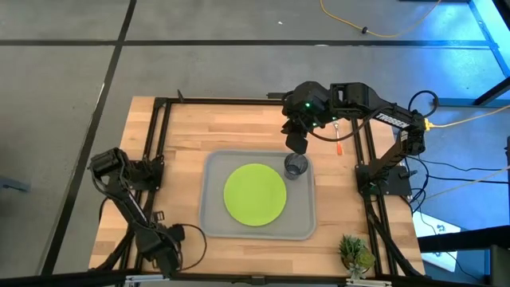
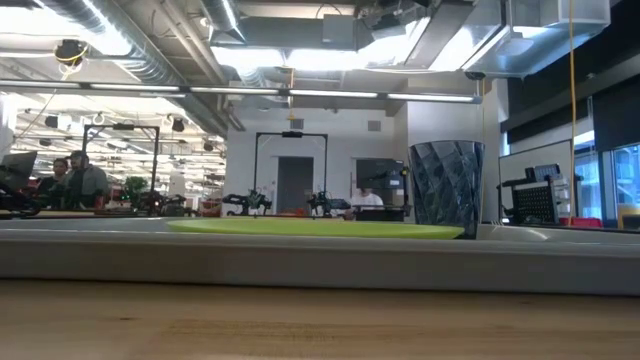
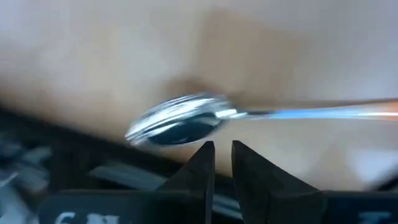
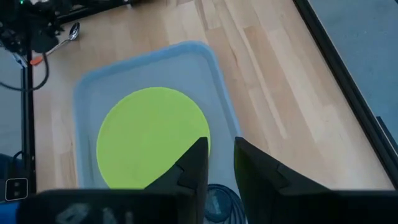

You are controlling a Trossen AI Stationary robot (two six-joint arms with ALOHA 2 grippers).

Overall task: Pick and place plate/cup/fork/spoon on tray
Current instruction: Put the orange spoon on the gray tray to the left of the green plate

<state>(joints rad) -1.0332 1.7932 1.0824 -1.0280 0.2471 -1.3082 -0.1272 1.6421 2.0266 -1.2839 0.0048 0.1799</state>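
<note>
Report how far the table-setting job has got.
Done: the plate lies on the tray, and the cup stands at the tray's far right corner. In hand: nothing is gripped; the right gripper hangs high above the cup, and the left gripper points at the spoon lying on the wood. Left: the spoon and the fork, which is off the tray.
</note>
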